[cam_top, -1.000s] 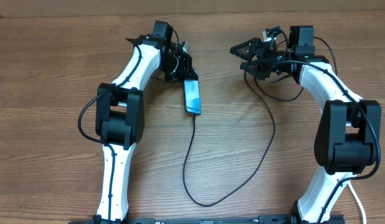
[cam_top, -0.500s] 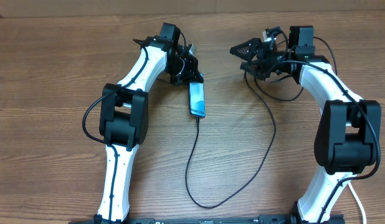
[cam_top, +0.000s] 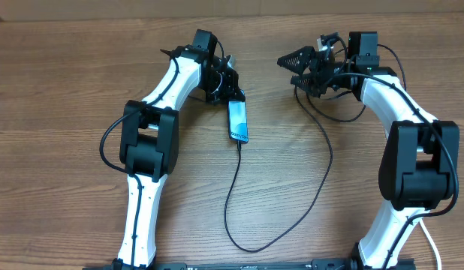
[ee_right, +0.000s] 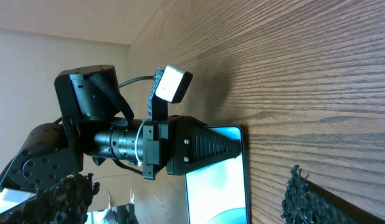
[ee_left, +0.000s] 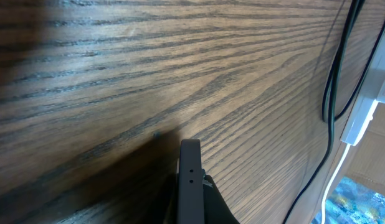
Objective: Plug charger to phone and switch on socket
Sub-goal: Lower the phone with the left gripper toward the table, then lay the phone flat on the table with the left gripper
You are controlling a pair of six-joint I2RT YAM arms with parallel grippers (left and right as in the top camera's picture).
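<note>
The phone lies screen up on the table, its blue screen also showing in the right wrist view. The charger, a thin black cable, is plugged into the phone's near end, loops toward the front edge and climbs back to the right arm. My left gripper is shut, its fingers resting on the phone's far end. My right gripper hangs open and holds nothing, to the right of the phone. The socket, white with a red mark, shows only at the left wrist view's right edge.
The socket's white cord and black cable strands run beside it. The right arm's own black cables hang near its wrist. Bare wood table spreads to the left.
The left arm has swung a little to the right and the phone has slid right with it, dragging the cable end along. The right arm has not moved.
</note>
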